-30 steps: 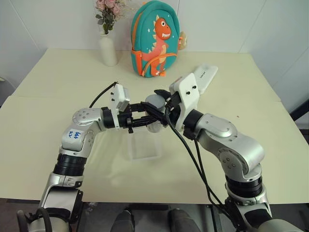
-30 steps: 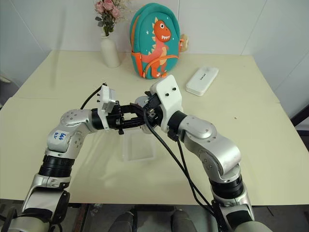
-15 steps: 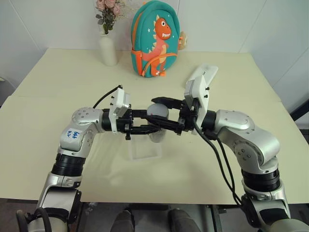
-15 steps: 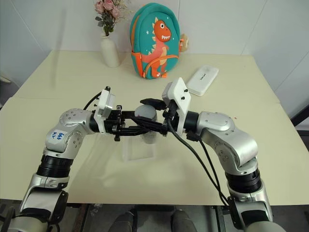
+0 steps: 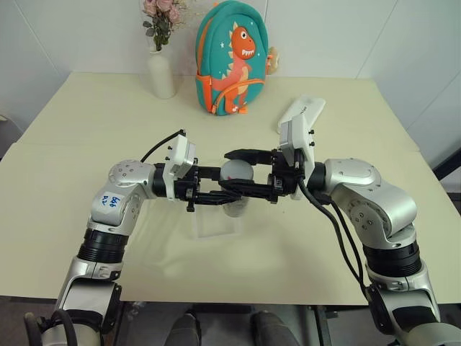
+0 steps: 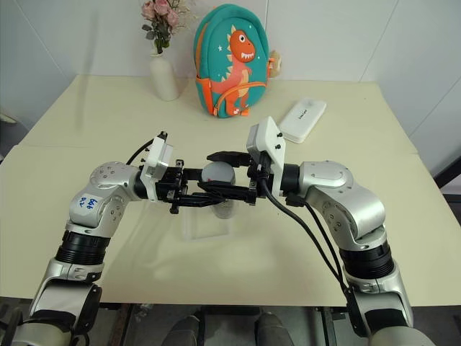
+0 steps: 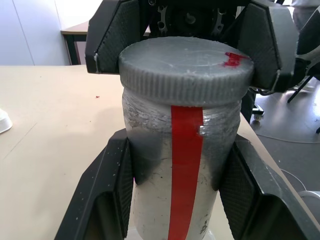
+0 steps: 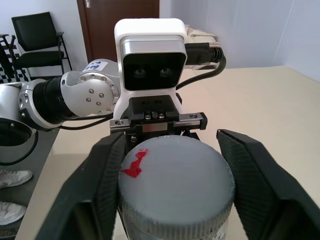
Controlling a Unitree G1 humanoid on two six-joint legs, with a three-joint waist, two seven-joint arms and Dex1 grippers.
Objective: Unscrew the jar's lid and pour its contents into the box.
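Small clear cylindrical jar (image 7: 177,200) with a red-and-white label is held upright above the shallow clear frosted plastic box (image 5: 216,223) on the pale table (image 5: 86,122). Left gripper (image 7: 175,200) is clamped on the jar body. Right gripper (image 8: 175,195) has its fingers spread either side of the ribbed grey screw lid (image 8: 176,172), gaps visible; lid on.

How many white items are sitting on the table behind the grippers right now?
2. The white vase with pink flowers stands at the far left, beside the dinosaur backpack; the white oblong case lies to the backpack's right. Others may be hidden behind the arms.
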